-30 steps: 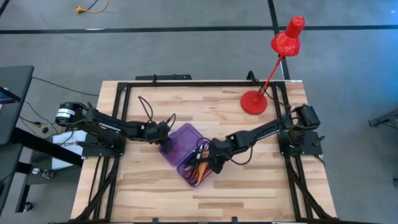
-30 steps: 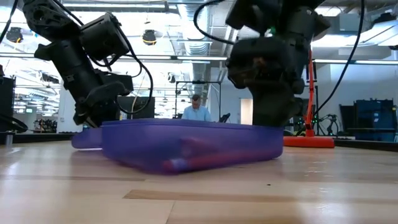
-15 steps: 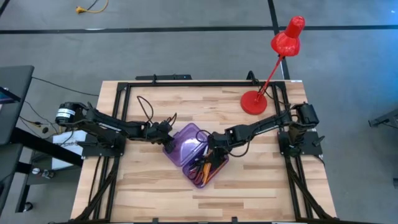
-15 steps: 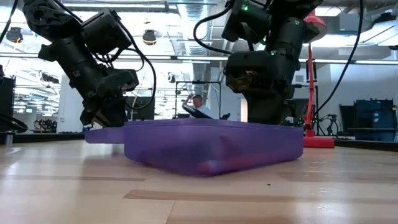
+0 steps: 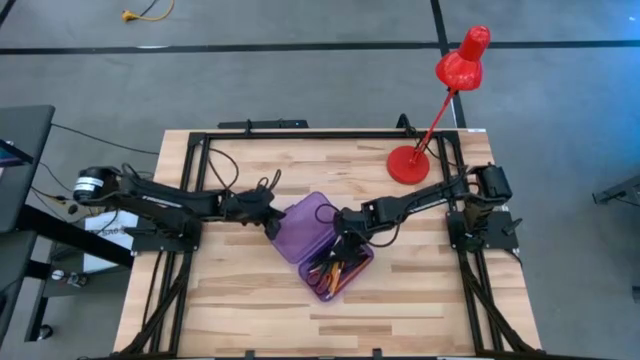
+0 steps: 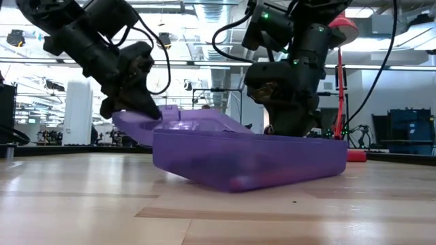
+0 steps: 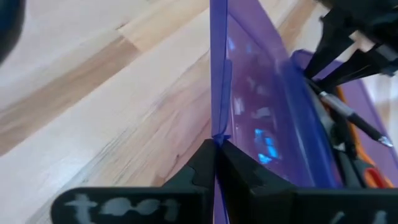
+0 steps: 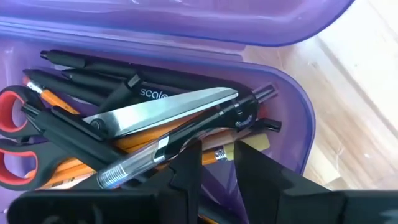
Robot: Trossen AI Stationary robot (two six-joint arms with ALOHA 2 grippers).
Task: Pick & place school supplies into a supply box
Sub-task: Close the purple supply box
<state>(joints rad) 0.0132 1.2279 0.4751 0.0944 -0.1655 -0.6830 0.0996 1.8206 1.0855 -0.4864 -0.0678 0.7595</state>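
Wooden planks run under the purple supply box point(image 5: 322, 248), my landmark, lying mid-table with its lid point(image 6: 178, 121) half raised. My left pincer point(image 7: 216, 163) is clamped tight on the lid's edge, on the side away from the red lamp point(image 5: 440, 100). My right pincer point(image 8: 216, 163) hangs over the box's tray, fingers slightly apart, gripping nothing. Inside the tray lie scissors point(image 8: 124, 127), black pens point(image 8: 180, 140) and orange pencils point(image 5: 330, 272).

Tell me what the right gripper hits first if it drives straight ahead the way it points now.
Most likely the black pen lying across the pile in the purple case, then the scissors just beyond. The right gripper points straight into the contents; exact depth is hard to judge.
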